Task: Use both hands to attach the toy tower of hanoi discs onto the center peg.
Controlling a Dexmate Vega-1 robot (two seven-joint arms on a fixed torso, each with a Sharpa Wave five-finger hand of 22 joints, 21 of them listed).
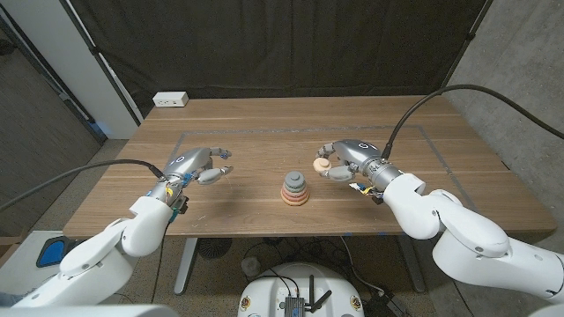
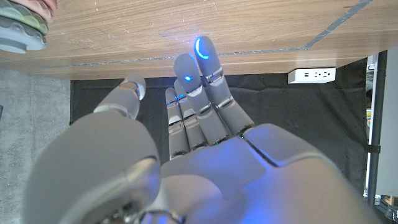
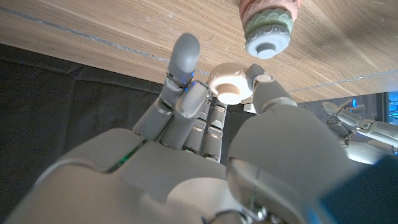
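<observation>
Small cream-coloured ring disc, likely light, rigid and smooth: pinched at its rim in right hand, beside stacked pastel disc tower at table centre. Left hand empty, fingers apart.

**A robot test lab**

Black curtains hang behind a wooden bench marked with a taped rectangle. Bare concrete wall stands to one side. A white power strip sits at the bench's far edge, and thick black cables trail to white robot arms. It looks like a robotics lab, not a home.
</observation>
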